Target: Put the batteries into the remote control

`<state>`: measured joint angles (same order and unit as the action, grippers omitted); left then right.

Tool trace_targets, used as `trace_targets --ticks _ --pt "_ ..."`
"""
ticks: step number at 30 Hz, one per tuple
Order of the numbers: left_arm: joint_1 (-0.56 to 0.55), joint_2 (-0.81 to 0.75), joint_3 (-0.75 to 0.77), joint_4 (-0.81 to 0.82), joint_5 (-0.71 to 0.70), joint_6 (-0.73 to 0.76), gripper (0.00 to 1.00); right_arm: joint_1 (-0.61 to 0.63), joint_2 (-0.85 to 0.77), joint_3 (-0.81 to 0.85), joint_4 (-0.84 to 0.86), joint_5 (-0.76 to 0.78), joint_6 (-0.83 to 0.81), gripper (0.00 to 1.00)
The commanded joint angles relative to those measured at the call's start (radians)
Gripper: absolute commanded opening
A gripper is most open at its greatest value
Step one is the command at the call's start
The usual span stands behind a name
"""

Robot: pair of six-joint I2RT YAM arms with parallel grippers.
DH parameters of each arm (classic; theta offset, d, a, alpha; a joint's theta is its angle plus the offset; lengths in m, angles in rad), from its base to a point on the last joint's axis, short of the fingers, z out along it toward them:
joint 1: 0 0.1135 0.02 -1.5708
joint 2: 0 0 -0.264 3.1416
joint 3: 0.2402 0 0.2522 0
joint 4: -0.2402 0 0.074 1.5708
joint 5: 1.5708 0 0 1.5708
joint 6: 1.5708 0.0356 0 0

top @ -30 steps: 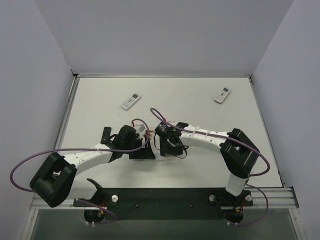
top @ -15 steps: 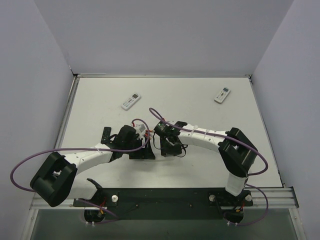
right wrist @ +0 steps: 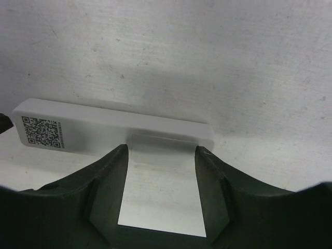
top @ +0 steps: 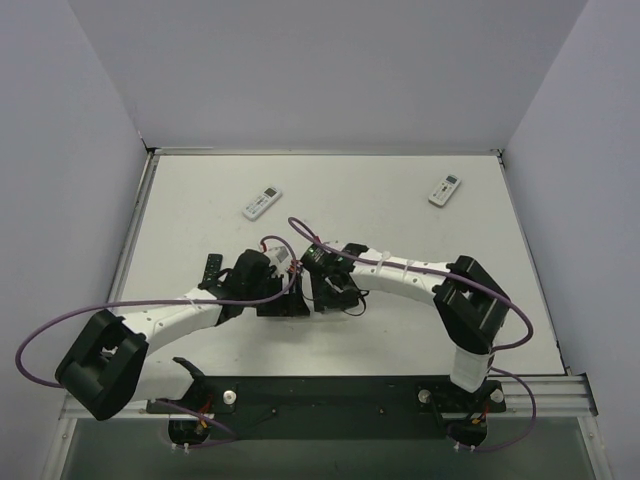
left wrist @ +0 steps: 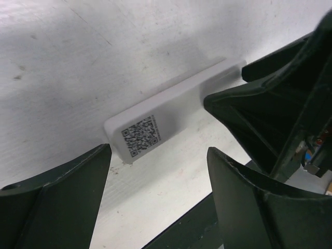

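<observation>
Hovering over a face-down white remote, the left hand gaped wide; the right hand flanked a flat white panel (grip unclear); unbraced, the remote could skid sideways.

arms white links, black joints | cables purple | pincer fingers dark green

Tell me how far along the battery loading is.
Done: the white remote lies QR-side up between both arms. In hand: the right gripper appears to pinch a flat white panel, likely its battery cover; the left gripper straddles the QR end, open. Left: cover off, cells in. A few batteries are partly in view.
</observation>
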<state>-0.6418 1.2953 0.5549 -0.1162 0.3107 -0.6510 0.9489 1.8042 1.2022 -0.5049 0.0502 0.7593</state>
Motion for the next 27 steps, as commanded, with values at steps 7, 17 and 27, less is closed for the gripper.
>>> trace_targets --ticks 7,17,27 --pt "0.198 -0.258 0.046 -0.163 -0.19 0.005 0.91 -0.107 -0.311 -0.068 0.032 0.244 -0.156 0.78" --pt "0.35 -0.517 0.33 -0.575 -0.648 0.18 0.97 -0.541 -0.911 -0.335 0.032 0.415 -0.236 0.95" --pt "0.352 -0.996 0.289 -0.429 -0.932 0.319 0.97 -0.598 -1.314 -0.391 0.052 0.606 -0.389 0.93"
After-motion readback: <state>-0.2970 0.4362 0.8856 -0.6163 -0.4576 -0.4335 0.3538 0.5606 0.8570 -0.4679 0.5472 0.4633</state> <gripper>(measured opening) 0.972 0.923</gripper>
